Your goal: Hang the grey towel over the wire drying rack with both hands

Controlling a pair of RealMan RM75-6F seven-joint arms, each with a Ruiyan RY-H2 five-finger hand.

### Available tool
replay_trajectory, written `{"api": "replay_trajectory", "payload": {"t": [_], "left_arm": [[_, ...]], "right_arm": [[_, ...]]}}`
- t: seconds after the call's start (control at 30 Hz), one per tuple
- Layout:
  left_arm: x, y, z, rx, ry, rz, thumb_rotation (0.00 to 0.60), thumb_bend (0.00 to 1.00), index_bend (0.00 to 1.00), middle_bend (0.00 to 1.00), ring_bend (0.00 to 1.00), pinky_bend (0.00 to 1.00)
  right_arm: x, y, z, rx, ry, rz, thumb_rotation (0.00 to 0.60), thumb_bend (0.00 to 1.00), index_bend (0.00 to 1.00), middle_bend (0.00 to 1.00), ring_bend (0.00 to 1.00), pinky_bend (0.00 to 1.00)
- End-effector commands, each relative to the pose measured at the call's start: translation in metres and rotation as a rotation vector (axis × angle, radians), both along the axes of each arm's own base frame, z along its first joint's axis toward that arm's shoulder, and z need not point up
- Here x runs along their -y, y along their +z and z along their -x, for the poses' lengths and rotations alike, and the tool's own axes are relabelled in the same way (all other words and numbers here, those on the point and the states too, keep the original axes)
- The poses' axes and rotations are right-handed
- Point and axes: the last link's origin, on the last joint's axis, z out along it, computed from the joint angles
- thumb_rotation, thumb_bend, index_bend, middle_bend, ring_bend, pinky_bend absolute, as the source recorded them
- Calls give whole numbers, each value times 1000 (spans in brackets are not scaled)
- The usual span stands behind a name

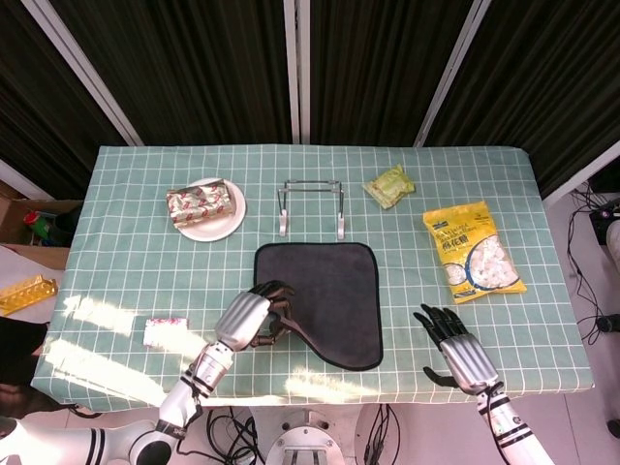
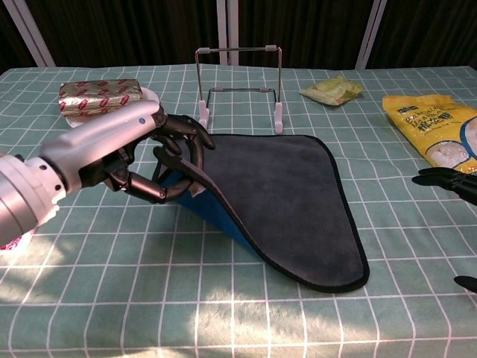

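One grey towel lies at the near middle of the table in the head view, just near of the single wire drying rack, so the lift to the bar is short. My left hand pinches its near-left corner, fingers clamped on the edge; that corner is peeled up and folded inward. My right hand hovers near the right front of the table, fingers spread, holding nothing, well apart from the towel; I judge it is placed to take the opposite corner. Also present: one white plate carrying one foil-wrapped pack, one green packet, one yellow snack bag, one small pink-and-white pack.

One towel corner is raised in the chest view, showing a blue underside; the far and right edges rest flat. My left hand grips the hem. Only dark fingertips of my right hand enter at the right edge, apart. The rack stands upright, far of the towel.
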Motion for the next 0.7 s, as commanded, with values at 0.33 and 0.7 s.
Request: {"api": "replay_trajectory", "payload": {"t": [0.33,0.7], "left_arm": [[-13,10,-24,-7,50,-30,600,568,790,266,172,267],[-24,13,-42,-6,122,-19,600,569,800,281,172,267]], "right_arm": [[0,-41,-34,95,60,-4,600,174,0,0,0,0],[-1,-76,-49,183,74,22,600,160,1,0,0,0]]}}
